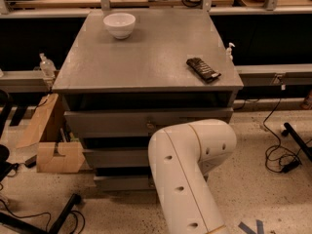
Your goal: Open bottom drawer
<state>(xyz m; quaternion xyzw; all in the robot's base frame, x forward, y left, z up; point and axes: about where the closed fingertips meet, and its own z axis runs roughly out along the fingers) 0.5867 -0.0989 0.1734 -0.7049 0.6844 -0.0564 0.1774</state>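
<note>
We see the bottom drawer [122,183] as the lowest and slimmest grey front of the cabinet [146,62], its right part and middle hidden behind the white arm [187,174], which bends in front of the lower fronts. The gripper is out of sight behind that arm, so we cannot tell whether it is spread or pressed together. On the cabinet top, a white bowl [119,25] stands near the far left corner and a flat black object [203,69] lies near the right edge, toward the front.

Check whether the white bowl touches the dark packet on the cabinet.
No: the white bowl stands back left, the dark packet near the right front edge; the gripper is hidden behind the white arm.
</note>
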